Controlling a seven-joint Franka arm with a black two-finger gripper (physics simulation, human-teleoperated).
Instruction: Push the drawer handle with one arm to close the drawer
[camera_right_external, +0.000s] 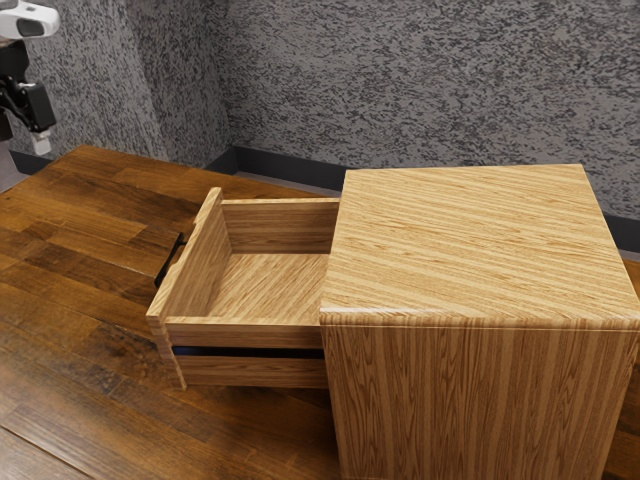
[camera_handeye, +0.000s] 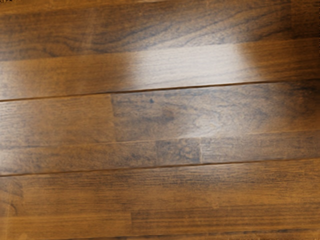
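My gripper (camera_right_external: 35, 108) hangs at the exterior view's upper left edge, above the table and well apart from the drawer; whether it is open or shut I cannot make out. The light wooden drawer (camera_right_external: 275, 285) stands pulled far out of its cabinet (camera_right_external: 470, 245), toward the exterior view's left, with a bare inside. On the outer face of its front panel (camera_right_external: 207, 250) sits a slim black handle (camera_right_external: 170, 262), which nothing touches.
Dark brown planks of the tabletop (camera_right_external: 75, 290) stretch between my gripper and the handle. Planks of the same wood (camera_handeye: 160, 150) lie under my hand in the wrist view. A mottled grey wall (camera_right_external: 400, 80) rises behind.
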